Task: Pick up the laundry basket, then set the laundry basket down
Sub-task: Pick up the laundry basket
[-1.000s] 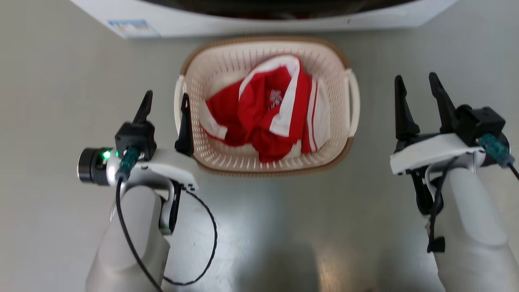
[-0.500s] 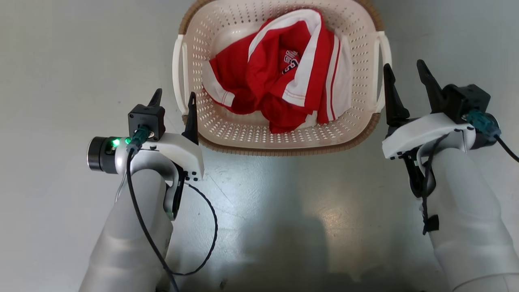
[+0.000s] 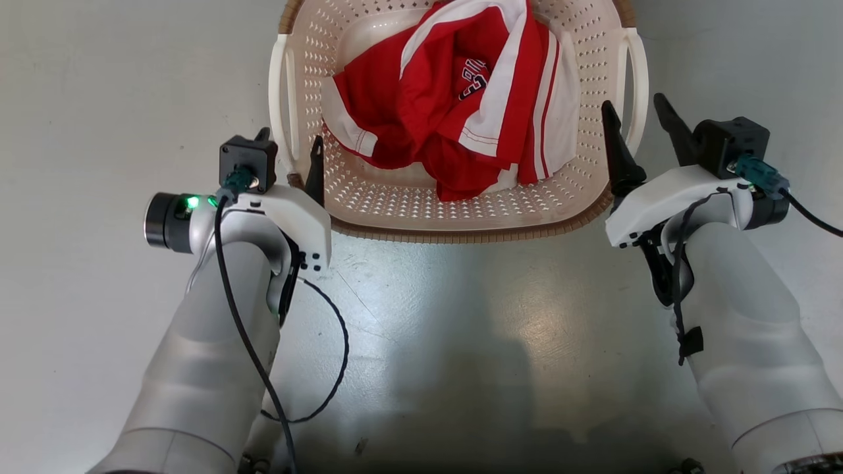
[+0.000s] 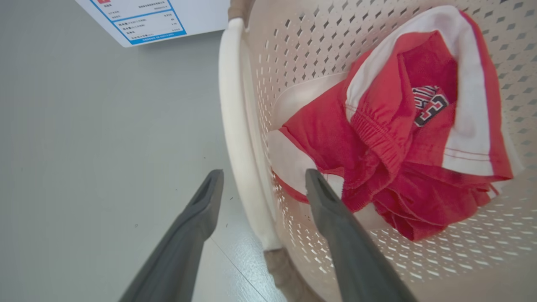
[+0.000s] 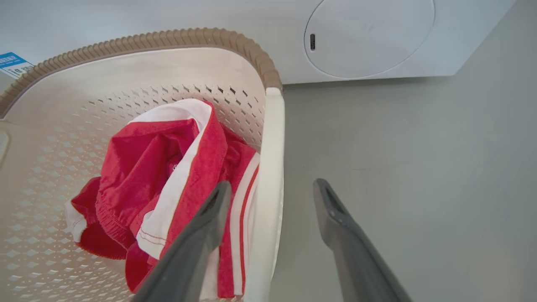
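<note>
Two sets of fingers stand wide apart, holding nothing. The small cream-white perforated plastic laundry basket (image 3: 461, 232) with a brown woven-look rim sits on the grey floor (image 3: 461, 329) straight ahead. A crumpled red-and-white garment (image 3: 448, 112) lies inside it, and its long axis runs side to side between the arms. The left gripper (image 3: 290, 146) straddles the left white loop handle (image 4: 235, 126), and the right gripper (image 3: 632, 108) straddles the right white loop handle (image 5: 272, 167). Each has one finger over the basket and one over the floor. Neither arm is nearer, so both probably need to close together.

The laundry basket (image 3: 395, 204) is matt perforated plastic, its brown rim (image 3: 461, 234) ribbed; the red garment (image 3: 421, 118) is cloth; the floor (image 3: 461, 316) is smooth, glossy.
</note>
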Robot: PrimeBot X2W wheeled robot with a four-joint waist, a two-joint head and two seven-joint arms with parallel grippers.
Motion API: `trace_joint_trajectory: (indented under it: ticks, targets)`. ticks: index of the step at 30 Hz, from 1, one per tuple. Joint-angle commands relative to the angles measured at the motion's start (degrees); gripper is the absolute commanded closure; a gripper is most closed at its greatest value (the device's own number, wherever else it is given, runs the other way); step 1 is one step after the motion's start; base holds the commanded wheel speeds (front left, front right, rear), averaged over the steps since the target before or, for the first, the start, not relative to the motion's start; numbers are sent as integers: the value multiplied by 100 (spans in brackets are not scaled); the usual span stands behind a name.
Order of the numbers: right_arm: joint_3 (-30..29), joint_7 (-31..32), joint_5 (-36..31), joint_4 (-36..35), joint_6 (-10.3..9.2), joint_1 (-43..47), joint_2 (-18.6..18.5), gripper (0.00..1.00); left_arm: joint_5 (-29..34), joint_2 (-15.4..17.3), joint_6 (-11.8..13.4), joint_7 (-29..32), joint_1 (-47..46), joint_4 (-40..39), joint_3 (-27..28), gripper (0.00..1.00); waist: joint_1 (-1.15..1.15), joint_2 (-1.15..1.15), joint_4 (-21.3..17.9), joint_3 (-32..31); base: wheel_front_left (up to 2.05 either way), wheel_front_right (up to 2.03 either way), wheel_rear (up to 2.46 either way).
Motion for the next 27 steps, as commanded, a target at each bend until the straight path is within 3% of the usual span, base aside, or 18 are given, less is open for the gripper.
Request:
trace_joint_trajectory:
  ticks: [1,14,15,16,17,19,21,22,23,24,25,26,27]
  targets:
    - [179,-55,79,51,35,98,111,0,-2,137,-10,-34,-3,40,94,0,0,0,-3,20,0,0,0]
    - [677,-55,567,924,35,-446,111,0,-357,137,-32,-34,-438,680,-228,0,0,0,61,153,0,0,0]
    - [712,-55,617,983,35,-490,111,0,-382,137,-38,-34,-459,700,-282,14,0,0,65,155,0,0,0]
    - [745,-55,670,1038,35,-532,111,0,-417,137,-39,-34,-480,720,-334,49,0,0,69,157,0,0,0]
    - [779,-55,714,1087,35,-570,111,2,-459,137,-54,-34,-497,744,-391,57,0,0,70,158,0,0,0]
    - [840,-55,782,1174,35,-632,111,12,-542,137,-72,-34,-530,785,-522,73,0,0,71,155,0,0,0]
    - [900,-55,829,1269,35,-679,111,36,-630,137,-81,-34,-560,838,-658,100,0,0,67,146,0,0,0]
    - [931,-55,849,1306,35,-701,111,52,-680,137,-96,-34,-577,867,-728,100,0,0,63,142,0,0,0]
    - [931,-55,849,1306,35,-701,111,52,-680,137,-96,-34,-577,867,-728,100,0,0,63,142,0,0,0]
    - [965,-55,862,1339,35,-721,111,59,-734,137,-108,-34,-595,894,-796,100,0,0,58,138,0,0,0]
    - [992,-55,877,1370,35,-739,111,76,-792,137,-117,-34,-612,911,-866,100,0,0,54,134,0,0,0]
    - [1010,-55,891,1397,35,-757,111,100,-853,137,-117,-34,-629,912,-934,100,0,0,54,131,0,0,0]
    - [1019,-55,903,1419,35,-773,111,100,-915,137,-108,-34,-640,905,-1000,100,0,0,54,128,0,0,0]
